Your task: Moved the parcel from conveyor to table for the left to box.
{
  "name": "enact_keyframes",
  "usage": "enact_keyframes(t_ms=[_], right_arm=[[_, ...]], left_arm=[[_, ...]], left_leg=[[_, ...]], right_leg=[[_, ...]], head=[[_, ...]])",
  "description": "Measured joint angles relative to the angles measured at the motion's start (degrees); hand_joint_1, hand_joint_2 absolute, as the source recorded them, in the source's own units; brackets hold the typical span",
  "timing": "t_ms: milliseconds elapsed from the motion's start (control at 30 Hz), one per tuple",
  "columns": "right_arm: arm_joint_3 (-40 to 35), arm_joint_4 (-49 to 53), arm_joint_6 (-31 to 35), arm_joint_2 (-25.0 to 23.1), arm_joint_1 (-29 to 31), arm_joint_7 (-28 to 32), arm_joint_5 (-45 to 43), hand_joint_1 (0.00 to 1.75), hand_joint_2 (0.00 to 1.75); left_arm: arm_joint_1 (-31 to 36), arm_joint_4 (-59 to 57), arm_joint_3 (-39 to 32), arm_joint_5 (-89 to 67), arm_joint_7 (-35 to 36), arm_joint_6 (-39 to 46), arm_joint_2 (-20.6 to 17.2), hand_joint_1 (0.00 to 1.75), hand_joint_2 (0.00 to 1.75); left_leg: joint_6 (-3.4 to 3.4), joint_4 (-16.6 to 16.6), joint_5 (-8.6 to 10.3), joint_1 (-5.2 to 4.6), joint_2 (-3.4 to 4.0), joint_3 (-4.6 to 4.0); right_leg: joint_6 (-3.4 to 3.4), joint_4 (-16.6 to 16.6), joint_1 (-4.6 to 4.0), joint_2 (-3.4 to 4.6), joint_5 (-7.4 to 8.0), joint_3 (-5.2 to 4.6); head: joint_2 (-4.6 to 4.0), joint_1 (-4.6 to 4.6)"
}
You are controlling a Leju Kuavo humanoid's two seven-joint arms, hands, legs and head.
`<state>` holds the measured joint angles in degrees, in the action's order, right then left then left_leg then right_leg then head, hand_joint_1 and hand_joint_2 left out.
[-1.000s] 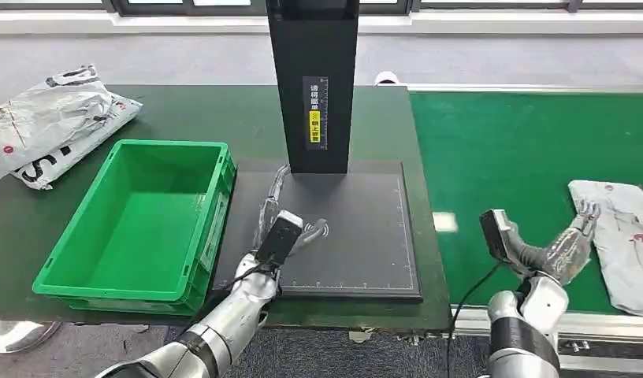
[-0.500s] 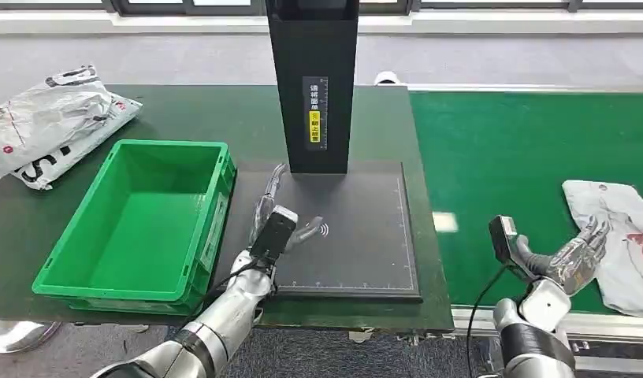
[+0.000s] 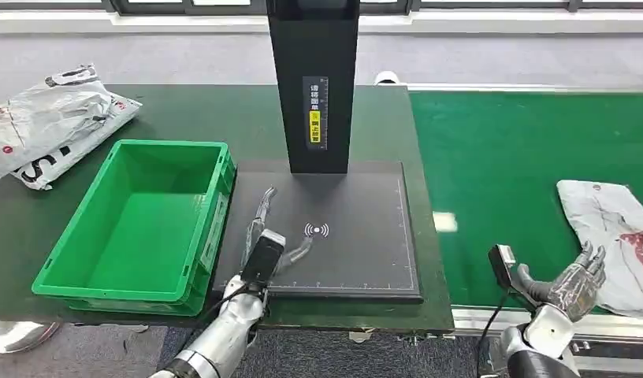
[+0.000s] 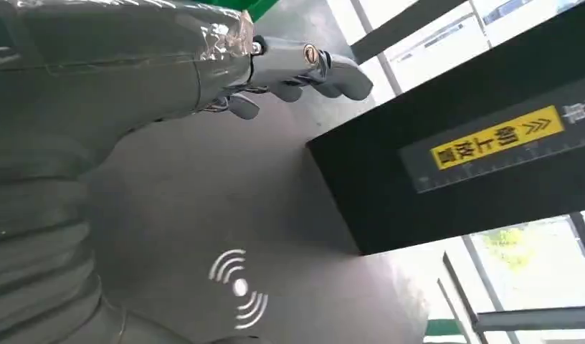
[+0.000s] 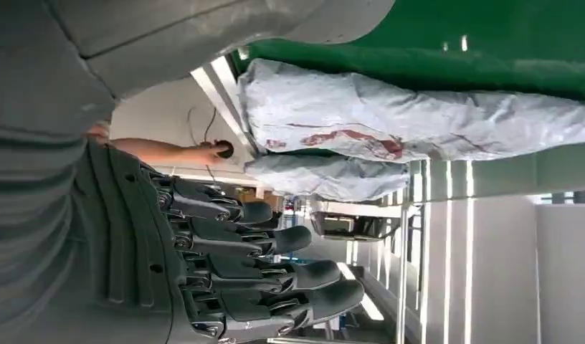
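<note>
I'm hovering the right hand [image 3: 577,285], fingers apart, empty, beside the crumpled white plastic mailer parcel [image 3: 614,236] on the conveyor's near edge; it's looking soft, light, slippery, so I'm aiming mid-body.

A dark green table [image 3: 184,110] carries most of the things. A green plastic crate [image 3: 137,224] sits on its left half, open side up. Behind the crate, at the far left corner, lies a crumpled white mailer bag [image 3: 50,118] with dark lettering. Just beside the crate on the right lies a black square mat [image 3: 358,236] with a white wireless mark, and a black upright column [image 3: 314,83] stands at the mat's back edge. To the right of the table runs a bright green conveyor belt [image 3: 507,157]. A pale grey parcel [image 3: 610,236] with red marks lies on it near the right edge, seemingly flat.
</note>
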<state>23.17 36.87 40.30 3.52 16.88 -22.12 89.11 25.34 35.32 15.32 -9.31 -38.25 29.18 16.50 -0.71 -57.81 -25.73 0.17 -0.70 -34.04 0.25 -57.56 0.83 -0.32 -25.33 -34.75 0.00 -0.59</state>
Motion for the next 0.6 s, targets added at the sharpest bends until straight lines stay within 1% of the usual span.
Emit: enact_keyframes(t_ms=[300, 600], right_arm=[[-1.07, -1.29, 0.00, 0.77, -0.65, -1.90, 0.00, 0.00, 1.75], [-1.09, -2.43, -0.02, 1.25, -0.68, -1.85, 0.00, 0.00, 1.75]], left_arm=[[-2.22, 1.53, 0.00, -1.90, 1.26, 0.57, 0.00, 0.00, 1.75], [-2.43, 1.84, 0.00, -2.84, 2.30, 0.11, 0.13, 0.00, 1.75]], left_leg=[[0.00, 0.00, 0.00, 0.00, 0.00, 0.00], [0.00, 0.00, 0.00, 0.00, 0.00, 0.01]], right_leg=[[0.00, 0.00, 0.00, 0.00, 0.00, 0.00], [0.00, 0.00, 0.00, 0.00, 0.00, 0.00]], head=[[0.00, 0.00], [0.00, 0.00]])
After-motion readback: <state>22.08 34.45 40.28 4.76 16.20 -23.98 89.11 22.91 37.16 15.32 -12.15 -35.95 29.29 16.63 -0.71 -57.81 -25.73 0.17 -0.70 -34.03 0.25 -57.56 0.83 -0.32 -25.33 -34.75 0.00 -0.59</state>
